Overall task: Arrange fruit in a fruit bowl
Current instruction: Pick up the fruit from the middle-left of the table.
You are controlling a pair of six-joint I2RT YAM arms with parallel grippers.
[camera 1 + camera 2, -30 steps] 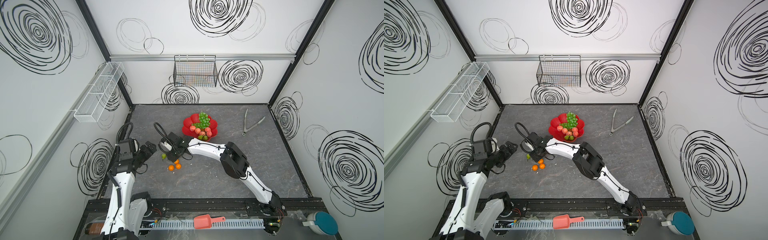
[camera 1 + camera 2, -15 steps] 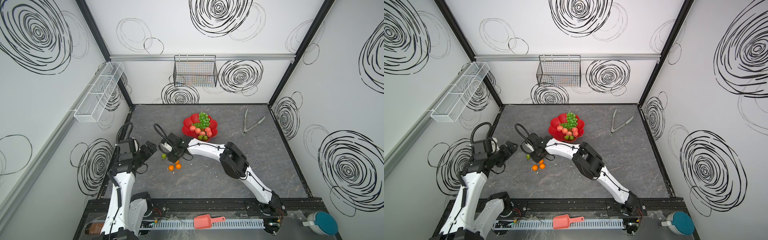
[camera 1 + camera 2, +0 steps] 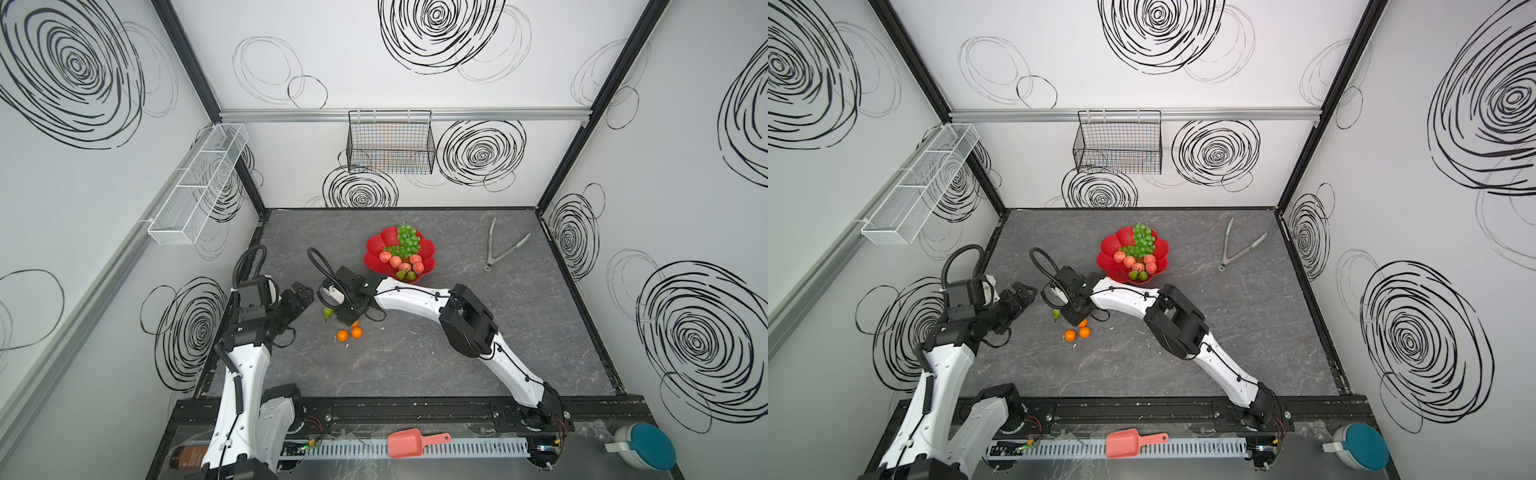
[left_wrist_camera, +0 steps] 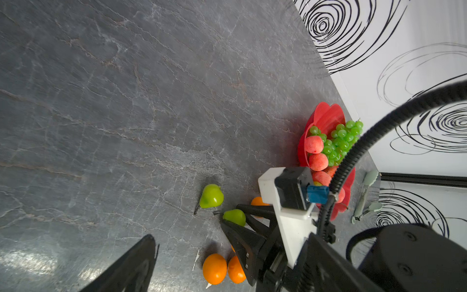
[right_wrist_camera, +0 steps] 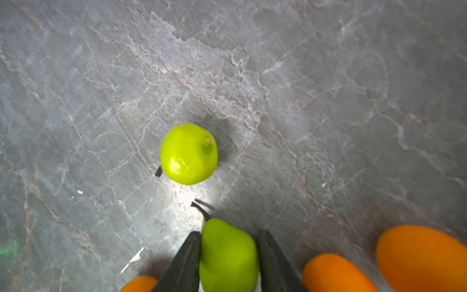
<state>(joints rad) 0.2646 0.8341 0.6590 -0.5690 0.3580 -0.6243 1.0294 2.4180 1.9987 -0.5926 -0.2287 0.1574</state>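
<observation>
- Right wrist view: right fingers [image 5: 185,260] have narrowed around a pear [image 5: 227,255]. One touches it and the other sits just beside it, so a firm pinch cannot be confirmed.
- Second pear [image 5: 189,154]: loose on the tabletop [image 5: 328,101], just beyond the first.
- Tangerines [image 5: 336,273]: loose beside the fingers.
- Left fingers [image 3: 302,293]: apart, empty, hovering near.
- Bowl [image 3: 376,249]: well apart from this cluster, holding grapes [image 3: 405,241], peaches [image 3: 395,261] and pears.
- Judgement: the pear pick is under way. The lift and carry to the bowl remain.
</observation>
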